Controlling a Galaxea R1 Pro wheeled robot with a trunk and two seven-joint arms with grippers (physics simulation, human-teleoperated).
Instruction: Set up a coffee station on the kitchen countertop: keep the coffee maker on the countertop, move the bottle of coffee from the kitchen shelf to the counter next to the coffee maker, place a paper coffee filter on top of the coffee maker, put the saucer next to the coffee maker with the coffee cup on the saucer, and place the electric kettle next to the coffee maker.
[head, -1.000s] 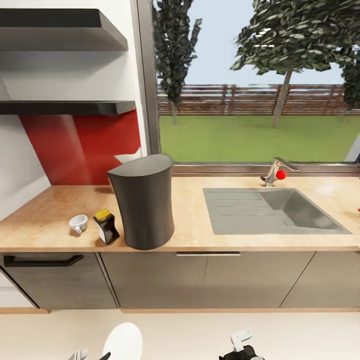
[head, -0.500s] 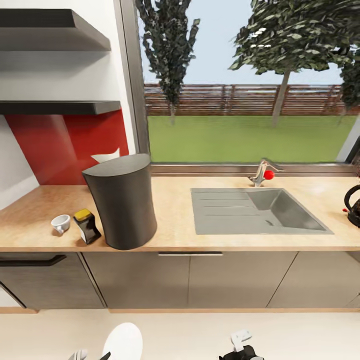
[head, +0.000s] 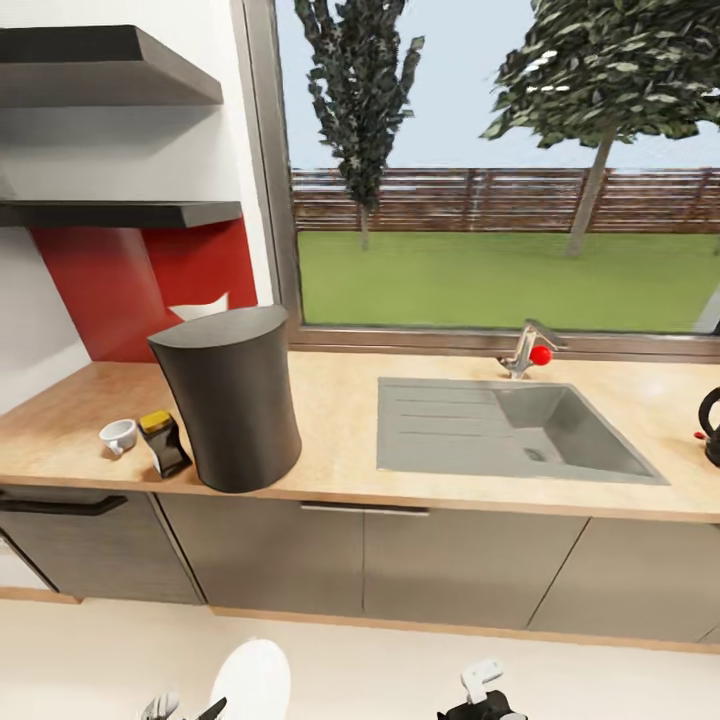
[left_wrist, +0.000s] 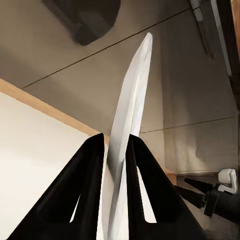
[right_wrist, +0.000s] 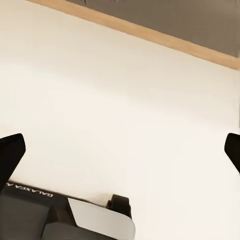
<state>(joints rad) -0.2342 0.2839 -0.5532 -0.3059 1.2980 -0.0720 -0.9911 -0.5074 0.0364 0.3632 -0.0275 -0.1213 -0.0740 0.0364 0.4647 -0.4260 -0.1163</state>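
The dark grey coffee maker (head: 232, 400) stands on the wooden countertop (head: 340, 400), left of the sink. Just left of it a dark bottle of coffee (head: 165, 442) with a yellow lid stands upright, and a white coffee cup (head: 118, 435) sits beside that. The black electric kettle (head: 711, 428) is cut off at the counter's far right. My left gripper (left_wrist: 116, 165) is shut on a white saucer (left_wrist: 129, 125), seen edge-on; the saucer (head: 255, 682) also shows low over the floor in the head view. My right gripper (right_wrist: 120, 150) is open above the floor, holding nothing.
A grey sink (head: 600, 470) with a red-knobbed faucet (head: 527, 350) is set in the counter under the window. Two dark shelves (head: 120, 213) hang on the wall at the left. Grey cabinet fronts (head: 450, 560) run below the counter, with pale floor (head: 400, 670) between them and me.
The whole head view has shifted, so the camera moved: the counter items slid left and the kettle came into view at the right. The saucer stays in my left gripper.
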